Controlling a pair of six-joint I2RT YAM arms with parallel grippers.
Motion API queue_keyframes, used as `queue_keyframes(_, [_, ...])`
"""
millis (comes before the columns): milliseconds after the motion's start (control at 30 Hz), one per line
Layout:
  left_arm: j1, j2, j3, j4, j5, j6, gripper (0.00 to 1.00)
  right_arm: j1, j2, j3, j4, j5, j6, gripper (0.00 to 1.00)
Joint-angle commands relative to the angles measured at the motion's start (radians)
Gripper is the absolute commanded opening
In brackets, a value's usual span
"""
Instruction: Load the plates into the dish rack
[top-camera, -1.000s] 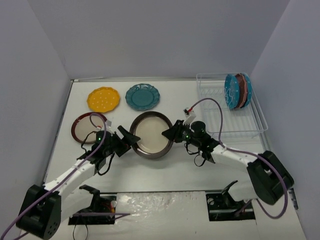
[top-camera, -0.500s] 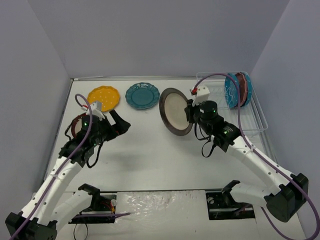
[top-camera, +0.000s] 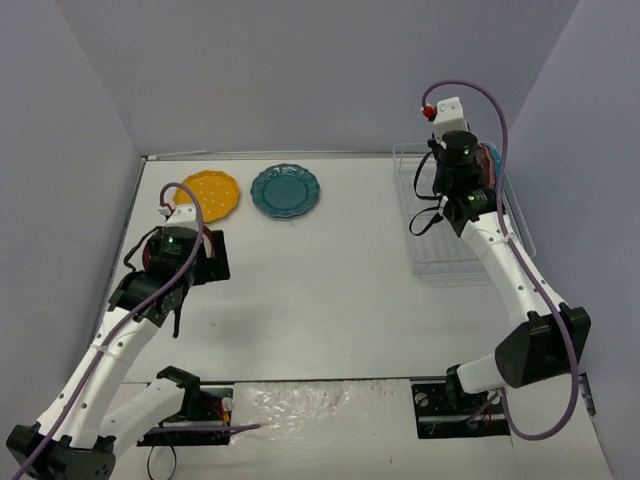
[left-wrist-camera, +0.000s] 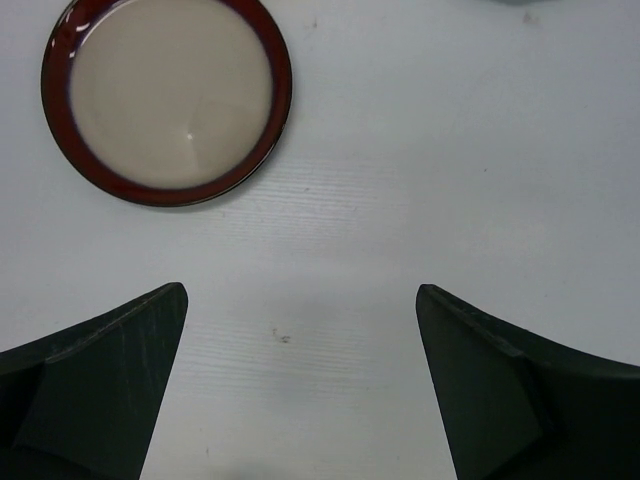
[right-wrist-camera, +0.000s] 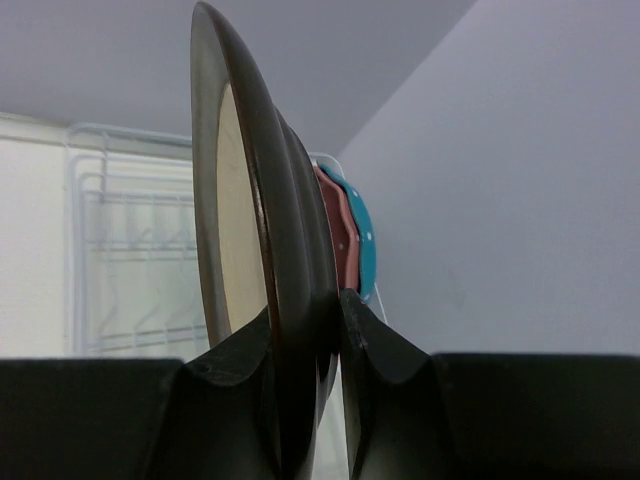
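- The maroon-rimmed plate (left-wrist-camera: 167, 100) lies flat on the table (top-camera: 320, 280), farthest left of the dish rack (top-camera: 445, 262) and well apart from it. The left arm hangs partly over it.
- The left gripper (left-wrist-camera: 300, 290) hovers near that plate, on its rack-facing side. Its jaws are spread wide, with only bare table between them.
- The yellow plate (top-camera: 207, 195) lies flat, well left of the rack and level with its far end.
- The teal plate (top-camera: 285, 191) lies flat just beside the yellow one, on the side nearer the rack.
- The right gripper (right-wrist-camera: 305, 320) is raised over the rack's far end, jaws pinched narrow on the rim of the brown-rimmed plate (right-wrist-camera: 250, 250).
- That plate is held upright on edge. Whether its lower edge sits in a slot cannot be told.
- The pink plate (right-wrist-camera: 338, 235) and the blue plate (right-wrist-camera: 367, 250) stand upright in the rack just behind it, at the right-hand far corner.
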Motion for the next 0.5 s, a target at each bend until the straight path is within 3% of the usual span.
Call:
queue_keyframes(0, [0.021,0.001,0.005,0.017,-0.018,0.054,0.97,-0.068,0.079,0.141,0.255,0.014,-0.085,0.00])
queue_keyframes(467, [0.043,0.011,-0.008,0.014,-0.038,0.062,0.97,-0.202,0.330,0.197,0.284,-0.083,-0.013,0.00])
